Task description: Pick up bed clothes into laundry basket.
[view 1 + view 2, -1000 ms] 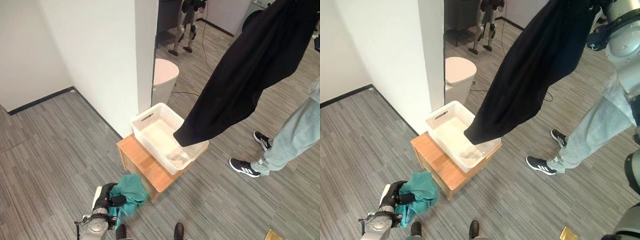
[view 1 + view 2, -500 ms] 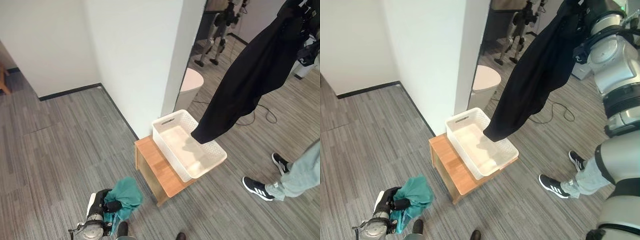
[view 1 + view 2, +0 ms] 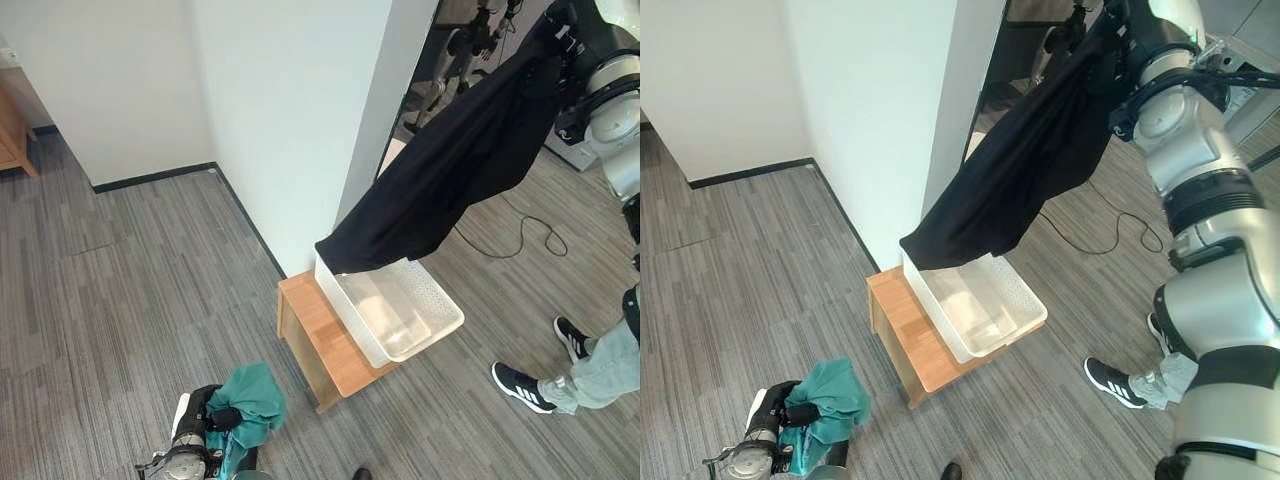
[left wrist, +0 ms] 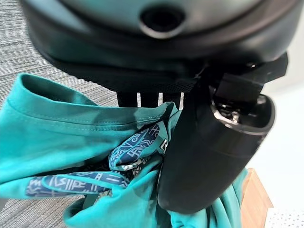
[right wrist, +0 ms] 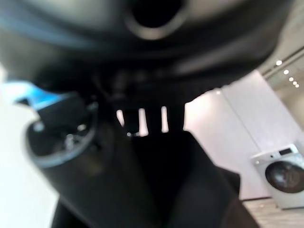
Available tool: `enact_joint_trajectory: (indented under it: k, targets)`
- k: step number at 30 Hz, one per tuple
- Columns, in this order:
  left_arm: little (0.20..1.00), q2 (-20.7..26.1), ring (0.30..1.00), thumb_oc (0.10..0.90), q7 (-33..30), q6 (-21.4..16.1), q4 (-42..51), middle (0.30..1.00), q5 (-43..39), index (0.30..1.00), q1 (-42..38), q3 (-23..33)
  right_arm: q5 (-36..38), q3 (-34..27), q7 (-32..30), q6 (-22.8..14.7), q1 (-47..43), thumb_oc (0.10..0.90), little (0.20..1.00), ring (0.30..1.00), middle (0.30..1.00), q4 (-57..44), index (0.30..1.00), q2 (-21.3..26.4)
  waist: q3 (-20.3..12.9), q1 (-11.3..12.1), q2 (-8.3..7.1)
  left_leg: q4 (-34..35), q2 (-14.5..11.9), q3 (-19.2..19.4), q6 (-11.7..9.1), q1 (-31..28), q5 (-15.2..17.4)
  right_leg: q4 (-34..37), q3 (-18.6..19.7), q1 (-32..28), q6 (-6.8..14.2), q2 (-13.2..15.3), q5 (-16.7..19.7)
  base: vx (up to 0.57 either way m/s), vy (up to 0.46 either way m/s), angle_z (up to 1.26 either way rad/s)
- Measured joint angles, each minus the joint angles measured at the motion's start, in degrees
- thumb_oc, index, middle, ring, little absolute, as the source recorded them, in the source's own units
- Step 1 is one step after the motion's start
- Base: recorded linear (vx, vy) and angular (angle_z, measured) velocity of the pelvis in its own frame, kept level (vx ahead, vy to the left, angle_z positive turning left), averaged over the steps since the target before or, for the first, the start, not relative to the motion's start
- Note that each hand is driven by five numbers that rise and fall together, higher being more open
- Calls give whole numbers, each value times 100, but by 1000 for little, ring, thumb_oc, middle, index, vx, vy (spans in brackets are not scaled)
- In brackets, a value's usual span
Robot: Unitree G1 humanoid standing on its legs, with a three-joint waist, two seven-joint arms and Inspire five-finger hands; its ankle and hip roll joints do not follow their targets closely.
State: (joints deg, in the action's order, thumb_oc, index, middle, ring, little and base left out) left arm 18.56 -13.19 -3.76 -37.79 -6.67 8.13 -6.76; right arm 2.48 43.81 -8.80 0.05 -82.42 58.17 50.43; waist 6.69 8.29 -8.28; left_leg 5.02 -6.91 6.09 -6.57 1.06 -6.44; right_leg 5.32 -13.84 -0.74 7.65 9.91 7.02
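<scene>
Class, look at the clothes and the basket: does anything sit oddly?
Yes. The black garment hangs from the raised right hand, its lower edge over the basket's far rim, not inside. The left hand clutches a teal garment well above the floor.

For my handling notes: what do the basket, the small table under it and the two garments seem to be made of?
Basket: white, probably plastic, perforated walls, cut handle slot. Table: wood-look top, smooth, orange-brown. Black garment, held high by the right hand: thin woven-looking cloth, matte, drapes limply. Teal garment in the left hand: soft fabric, stitched hem.

White laundry basket [image 3: 400,310] on wooden table [image 3: 318,345].
</scene>
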Motion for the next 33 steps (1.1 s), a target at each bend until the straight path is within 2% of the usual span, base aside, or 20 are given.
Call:
enact_joint_trajectory:
  k: [6,9,14,16,20,27,33]
  targets:
    - [300,1,300,400,1,0,2,300,0,300,28,-3,-130,-140,2,105,148,400,300,300,300,-19,300,-95,-42,-18,101,0,0,55,8,43,5,0,21,76,1,23,1,-9,14,-4]
    - [300,-1,300,400,1,1,1,300,0,300,30,-2,-128,-287,-1,182,205,400,300,300,300,-136,300,-221,-77,-120,178,0,0,61,14,125,0,0,27,158,2,17,3,0,0,0]
    - [300,-71,300,400,3,1,8,300,0,300,-12,-8,-120,-441,7,225,748,400,300,300,300,-591,300,-316,-91,-160,271,0,3,73,16,127,2,-1,37,171,1,3,3,0,0,0]
    - [300,-85,300,400,2,1,21,300,0,300,-17,-21,-113,-820,5,232,1084,400,300,300,300,-762,300,-551,-90,-197,278,0,-5,80,16,128,2,0,43,174,1,-2,2,0,0,0]
    - [300,-95,300,400,2,5,20,300,0,300,-24,-210,-102,-819,119,266,1478,400,300,300,300,-967,300,-904,-73,-235,310,1,-5,91,18,235,-2,0,49,289,-2,-5,9,-51,5,-1]
    - [300,-152,300,400,3,21,17,300,0,300,-43,-219,25,-826,117,317,1543,400,300,300,300,-1370,300,-936,32,-225,375,-1,-2,64,21,320,-4,-2,23,356,-5,-22,11,-26,2,1]
    - [300,-156,300,400,1,23,14,300,0,300,-252,-219,37,-844,110,311,1642,400,300,300,300,-1311,300,-937,225,-124,307,-1,1,58,20,323,-5,-2,14,355,-5,-33,11,-25,4,0]
